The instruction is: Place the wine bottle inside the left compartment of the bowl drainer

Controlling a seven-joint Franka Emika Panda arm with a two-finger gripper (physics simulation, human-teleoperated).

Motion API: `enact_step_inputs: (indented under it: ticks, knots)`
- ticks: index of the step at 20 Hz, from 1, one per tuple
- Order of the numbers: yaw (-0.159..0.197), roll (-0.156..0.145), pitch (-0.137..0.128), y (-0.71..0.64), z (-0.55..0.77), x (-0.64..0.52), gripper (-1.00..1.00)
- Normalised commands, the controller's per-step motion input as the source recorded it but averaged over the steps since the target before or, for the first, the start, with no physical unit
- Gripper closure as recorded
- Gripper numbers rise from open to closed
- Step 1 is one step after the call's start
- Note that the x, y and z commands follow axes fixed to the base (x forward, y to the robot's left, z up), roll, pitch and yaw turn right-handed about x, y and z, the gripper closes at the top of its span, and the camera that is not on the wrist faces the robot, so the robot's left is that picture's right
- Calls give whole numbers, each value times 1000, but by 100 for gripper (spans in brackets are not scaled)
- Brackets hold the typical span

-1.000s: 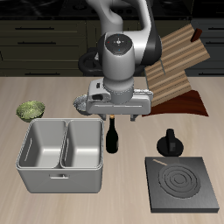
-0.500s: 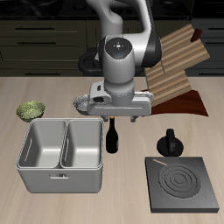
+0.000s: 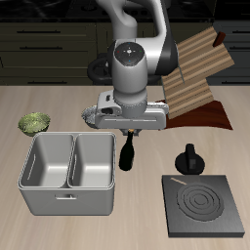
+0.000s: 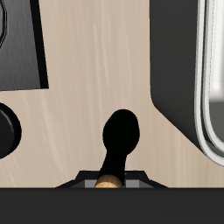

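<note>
The wine bottle is slim and almost black. It stands slightly tilted on the table just beside the bowl drainer, a light-grey basin with two deep wells split by a middle wall. My gripper is directly over the bottle and looks shut on its neck. In the wrist view the bottle reaches up between my fingertips, and the drainer's rounded outer wall lies close beside it. Both wells look empty.
A black stove plate lies near the front edge, with a squat black knobbed object behind it. A wooden rack stands at the back, a green lump lies behind the drainer, and a small metal bowl peeks out beside my arm.
My hand has shifted slightly and the bottle now leans a little instead of standing straight.
</note>
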Motion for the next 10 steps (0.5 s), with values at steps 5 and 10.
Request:
enact_step_inputs:
  ticks: [5, 10]
  knots:
    - [0, -7, -4, -68, 27, -53, 100]
    - [-6, 7, -3, 6, 68, -108, 100]
